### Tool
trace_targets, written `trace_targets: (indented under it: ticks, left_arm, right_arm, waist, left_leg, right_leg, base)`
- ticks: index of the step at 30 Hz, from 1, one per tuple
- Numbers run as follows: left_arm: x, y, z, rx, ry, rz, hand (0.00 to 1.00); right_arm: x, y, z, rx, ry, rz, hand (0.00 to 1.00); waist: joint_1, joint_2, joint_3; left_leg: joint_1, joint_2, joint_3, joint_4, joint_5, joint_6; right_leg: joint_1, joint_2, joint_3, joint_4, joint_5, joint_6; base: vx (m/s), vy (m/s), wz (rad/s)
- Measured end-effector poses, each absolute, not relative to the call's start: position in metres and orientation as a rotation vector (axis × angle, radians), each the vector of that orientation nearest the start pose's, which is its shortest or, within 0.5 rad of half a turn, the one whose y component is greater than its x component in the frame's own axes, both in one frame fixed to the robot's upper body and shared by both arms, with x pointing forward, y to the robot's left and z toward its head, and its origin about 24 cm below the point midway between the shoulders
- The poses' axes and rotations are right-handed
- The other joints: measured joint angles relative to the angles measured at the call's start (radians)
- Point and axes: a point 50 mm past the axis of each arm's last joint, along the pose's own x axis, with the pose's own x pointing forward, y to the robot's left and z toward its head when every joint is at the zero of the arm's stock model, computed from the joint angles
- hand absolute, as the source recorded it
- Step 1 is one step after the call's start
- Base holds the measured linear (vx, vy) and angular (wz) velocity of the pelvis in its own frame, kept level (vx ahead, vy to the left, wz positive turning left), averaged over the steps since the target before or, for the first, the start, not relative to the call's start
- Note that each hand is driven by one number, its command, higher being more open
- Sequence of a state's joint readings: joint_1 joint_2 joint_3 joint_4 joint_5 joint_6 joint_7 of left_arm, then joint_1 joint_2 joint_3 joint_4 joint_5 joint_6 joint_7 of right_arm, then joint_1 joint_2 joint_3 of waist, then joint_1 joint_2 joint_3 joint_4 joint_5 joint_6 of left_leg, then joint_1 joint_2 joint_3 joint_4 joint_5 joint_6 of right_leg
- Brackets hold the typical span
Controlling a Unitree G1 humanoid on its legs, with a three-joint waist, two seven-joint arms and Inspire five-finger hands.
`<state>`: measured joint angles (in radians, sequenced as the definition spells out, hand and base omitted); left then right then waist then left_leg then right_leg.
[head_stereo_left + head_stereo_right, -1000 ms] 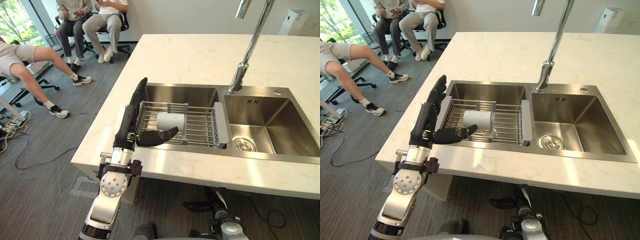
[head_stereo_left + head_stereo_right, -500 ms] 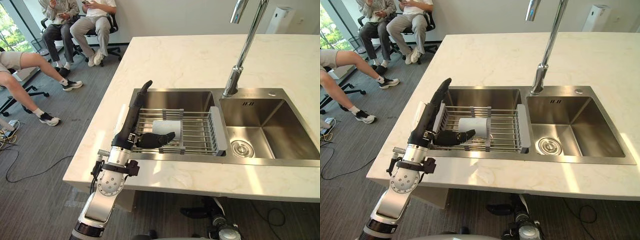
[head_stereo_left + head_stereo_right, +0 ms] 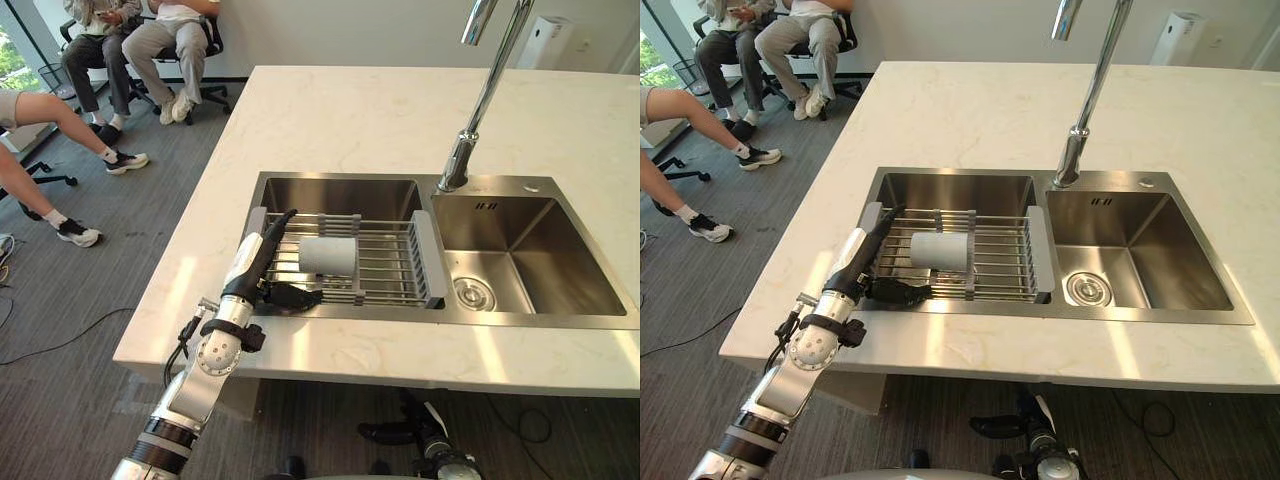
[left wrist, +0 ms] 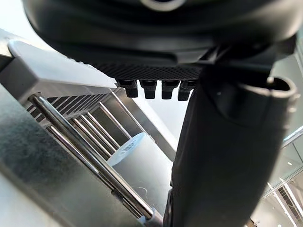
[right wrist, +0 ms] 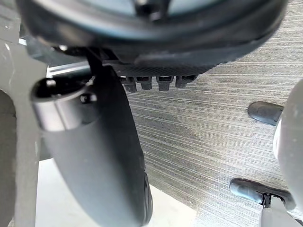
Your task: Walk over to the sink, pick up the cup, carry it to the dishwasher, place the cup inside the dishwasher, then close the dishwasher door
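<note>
Left hand [image 3: 252, 272] is hovering spread wide at the left end of the rack [image 3: 395, 265], just beside the cup [image 3: 328, 256], which is lying sideways on it. Probably light, rigid and slick; wrapping its round middle is looking safest.

A pale grey-white cup [image 3: 328, 256] is seen just beyond the black left hand [image 3: 258, 272], on a silver wire rack [image 3: 390, 270] with grey ends. The counter [image 3: 350, 110] is coloured cream with faint veining. The floor [image 3: 80, 290] is striped in grey.
</note>
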<state>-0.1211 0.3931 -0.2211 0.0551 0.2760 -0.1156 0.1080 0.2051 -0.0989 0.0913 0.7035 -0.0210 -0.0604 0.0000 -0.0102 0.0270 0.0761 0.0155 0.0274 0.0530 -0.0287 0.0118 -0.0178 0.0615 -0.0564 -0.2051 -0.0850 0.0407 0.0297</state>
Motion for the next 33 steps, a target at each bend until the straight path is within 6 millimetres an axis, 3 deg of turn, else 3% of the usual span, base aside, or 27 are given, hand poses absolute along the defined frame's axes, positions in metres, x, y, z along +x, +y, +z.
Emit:
trace_targets:
  ticks: [18, 33]
  left_arm:
    - [0.287, 0.177, 0.077, 0.702, -0.206, -0.093, 1.0]
    - [0.289, 0.179, 0.078, 0.753, -0.209, -0.092, 1.0]
  right_arm:
    - [0.116, -0.173, -0.134, -0.113, 0.857, 0.016, 1.0]
    - [0.116, -0.173, -0.134, -0.113, 0.857, 0.016, 1.0]
  waist:
    - [-0.012, -0.006, 0.003]
    - [-0.012, -0.011, 0.004]
  left_leg:
    - [-0.001, -0.005, 0.023, -0.003, 0.001, 0.002]
    - [-0.005, -0.006, 0.022, -0.003, 0.002, 0.003]
  right_leg:
    - [-0.018, -0.006, 0.032, -0.003, 0.014, 0.006]
    - [-0.024, -0.007, 0.035, -0.001, 0.015, 0.007]
  base:
    - [-0.02, 0.005, -0.05]
    - [0.0, 0.0, 0.0]
